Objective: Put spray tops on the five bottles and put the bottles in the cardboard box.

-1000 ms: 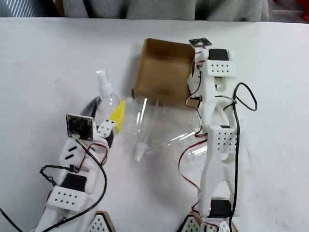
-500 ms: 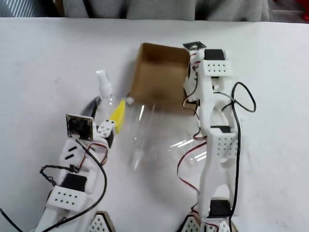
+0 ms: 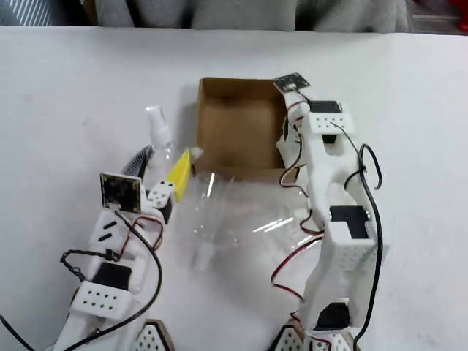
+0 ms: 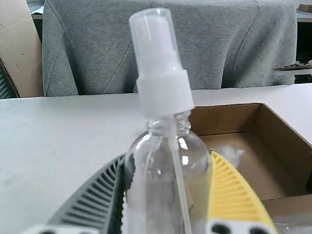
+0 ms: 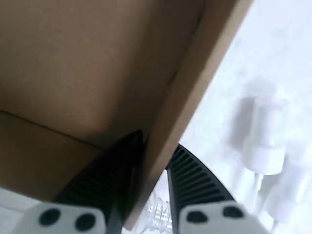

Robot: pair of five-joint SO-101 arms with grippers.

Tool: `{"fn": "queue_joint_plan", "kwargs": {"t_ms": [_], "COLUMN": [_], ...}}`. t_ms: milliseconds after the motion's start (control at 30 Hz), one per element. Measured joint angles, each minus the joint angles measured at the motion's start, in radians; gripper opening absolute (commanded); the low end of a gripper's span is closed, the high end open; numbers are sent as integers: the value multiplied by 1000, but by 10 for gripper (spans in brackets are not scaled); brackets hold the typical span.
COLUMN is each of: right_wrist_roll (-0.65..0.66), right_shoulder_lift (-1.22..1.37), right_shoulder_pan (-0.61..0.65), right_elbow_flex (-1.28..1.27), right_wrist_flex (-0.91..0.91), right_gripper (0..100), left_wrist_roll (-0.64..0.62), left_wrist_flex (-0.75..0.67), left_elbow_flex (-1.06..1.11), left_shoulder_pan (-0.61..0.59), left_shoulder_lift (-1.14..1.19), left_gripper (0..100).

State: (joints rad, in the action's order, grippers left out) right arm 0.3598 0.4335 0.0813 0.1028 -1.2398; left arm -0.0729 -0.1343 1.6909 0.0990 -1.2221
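A clear bottle with a white spray top stands upright to the left of the cardboard box. My left gripper is shut on this bottle, its grey and yellow fingers on either side of the body. My right gripper is shut on the box's right wall, one finger inside and one outside. Several clear bottles without tops lie on the table in front of the box. Loose white spray tops lie on the table beside the box.
The box is open at the top, with a small pale scrap at its left front corner. A grey cloth hangs behind the table's far edge. The right arm stretches along the lying bottles' right side.
The right gripper has dragged the box to the left and nearer, turning it square to the table. The lying bottles shifted a little. The left arm and its bottle have not moved.
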Motion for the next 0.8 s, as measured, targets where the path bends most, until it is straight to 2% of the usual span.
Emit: {"fn": "queue_joint_plan", "kwargs": {"t_ms": [133, 200, 567, 733, 800], "right_wrist_roll": [0, -15, -29, -29, -29], "right_shoulder_lift": [-26, -41, -244, -391, -453], "right_shoulder_pan": [0, 2, -5, -6, -6], "right_elbow_flex": [-43, -43, -54, -153, -229], "right_wrist_flex": [6, 5, -129, -226, -230], "right_gripper": [172, 209, 189, 59, 58], "left_wrist_roll": [0, 0, 0, 0, 0], "left_wrist_flex": [0, 0, 0, 0, -14], "left_elbow_flex": [0, 0, 0, 0, 0], "left_shoulder_pan": [0, 0, 0, 0, 0], "left_shoulder_lift": [0, 0, 0, 0, 0], "left_gripper": [49, 49, 49, 49, 49]}}
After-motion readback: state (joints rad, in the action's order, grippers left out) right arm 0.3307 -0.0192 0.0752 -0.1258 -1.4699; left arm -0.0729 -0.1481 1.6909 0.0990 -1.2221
